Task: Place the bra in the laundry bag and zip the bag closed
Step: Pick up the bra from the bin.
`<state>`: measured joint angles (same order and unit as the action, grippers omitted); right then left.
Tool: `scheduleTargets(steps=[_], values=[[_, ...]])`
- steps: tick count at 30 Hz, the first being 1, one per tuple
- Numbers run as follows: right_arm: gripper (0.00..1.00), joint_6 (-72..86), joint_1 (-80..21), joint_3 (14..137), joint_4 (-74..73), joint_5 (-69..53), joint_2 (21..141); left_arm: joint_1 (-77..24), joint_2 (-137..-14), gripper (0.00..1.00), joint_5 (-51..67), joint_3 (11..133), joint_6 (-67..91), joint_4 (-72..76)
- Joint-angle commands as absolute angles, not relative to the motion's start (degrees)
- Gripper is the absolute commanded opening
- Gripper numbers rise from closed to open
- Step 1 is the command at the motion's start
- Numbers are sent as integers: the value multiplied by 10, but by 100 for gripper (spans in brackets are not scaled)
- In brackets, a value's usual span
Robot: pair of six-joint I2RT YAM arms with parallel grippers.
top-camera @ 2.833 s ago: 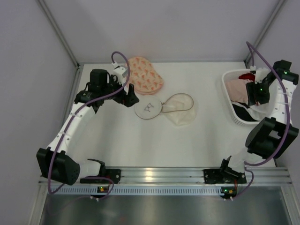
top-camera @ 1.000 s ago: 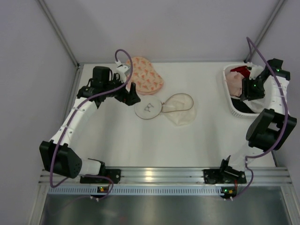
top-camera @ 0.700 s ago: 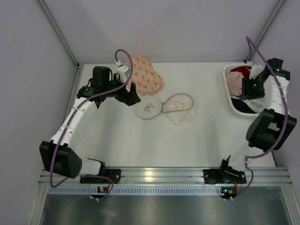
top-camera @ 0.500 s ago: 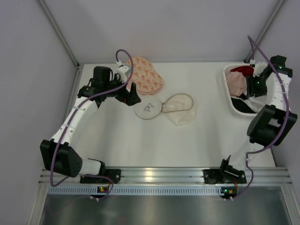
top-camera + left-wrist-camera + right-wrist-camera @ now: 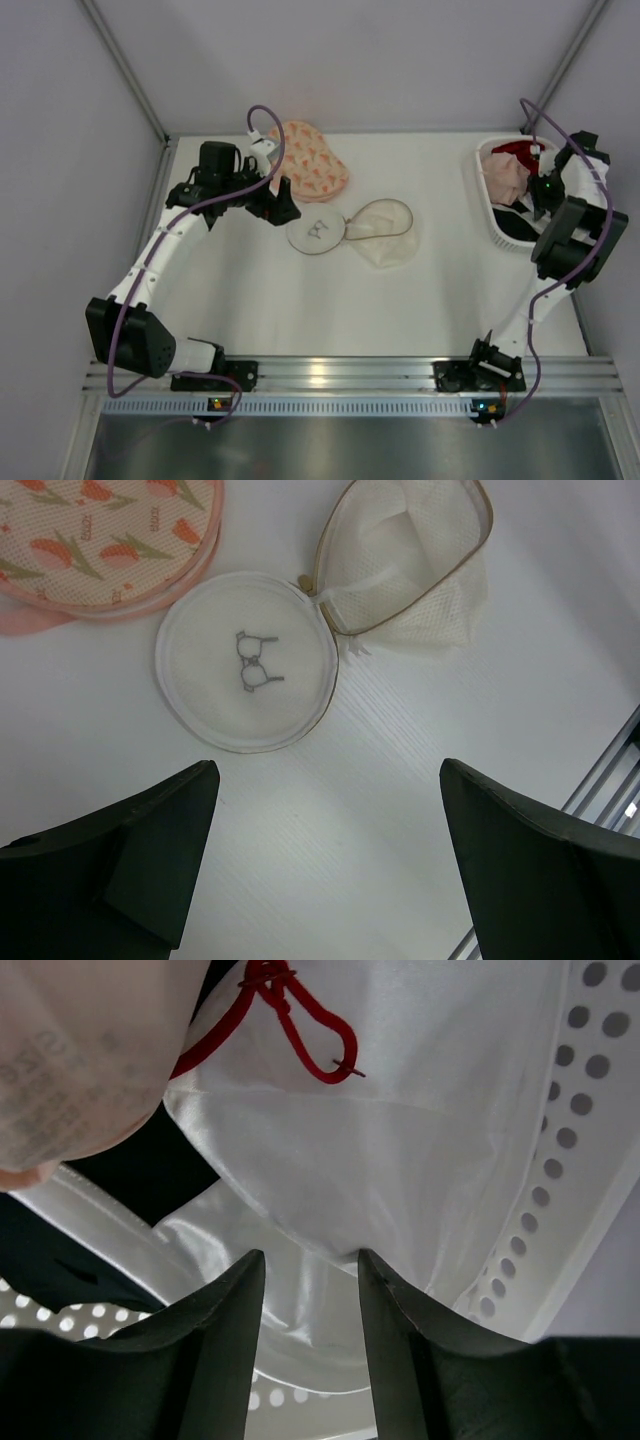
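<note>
The white mesh laundry bag (image 5: 382,235) lies open mid-table, its round lid (image 5: 316,233) folded out to the left; the left wrist view shows the bag mouth (image 5: 410,560) and the lid (image 5: 245,660). My left gripper (image 5: 280,205) hovers open and empty just left of the lid (image 5: 328,772). My right gripper (image 5: 545,187) is inside the white basket (image 5: 479,190). Its jaws (image 5: 310,1257) stand apart over a fold of white satin garment (image 5: 400,1110). A red strap (image 5: 300,1015), a pink garment (image 5: 70,1070) and black cloth (image 5: 140,1170) lie beside it.
A pink tulip-patterned bag (image 5: 312,160) lies at the back left, also in the left wrist view (image 5: 90,540). The basket's perforated wall (image 5: 585,1130) is close on the right of my right fingers. Enclosure walls stand on both sides.
My right gripper has come down into the basket, towards the white garment. My left arm has barely moved.
</note>
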<state>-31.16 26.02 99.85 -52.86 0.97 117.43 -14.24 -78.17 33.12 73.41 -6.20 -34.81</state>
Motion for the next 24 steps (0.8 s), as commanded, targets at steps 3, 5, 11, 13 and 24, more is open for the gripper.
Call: scheduleTargets(steps=[3, 5, 11, 13, 24], values=[[39, -319, 265, 1019, -474, 38, 1173, -141, -769, 98, 332, 735, -70, -343], [35, -321, 265, 1014, -465, 40, 1168, -141, -769, 98, 332, 735, -69, -342], [0, -330, 265, 1010, -456, 51, 1143, -141, -773, 98, 337, 735, -62, -342], [0, -332, 266, 1009, -455, 48, 1128, -141, -773, 98, 337, 737, -62, -342], [0, -331, 279, 1039, -498, 6, 1036, -141, -769, 98, 338, 742, -55, -343]])
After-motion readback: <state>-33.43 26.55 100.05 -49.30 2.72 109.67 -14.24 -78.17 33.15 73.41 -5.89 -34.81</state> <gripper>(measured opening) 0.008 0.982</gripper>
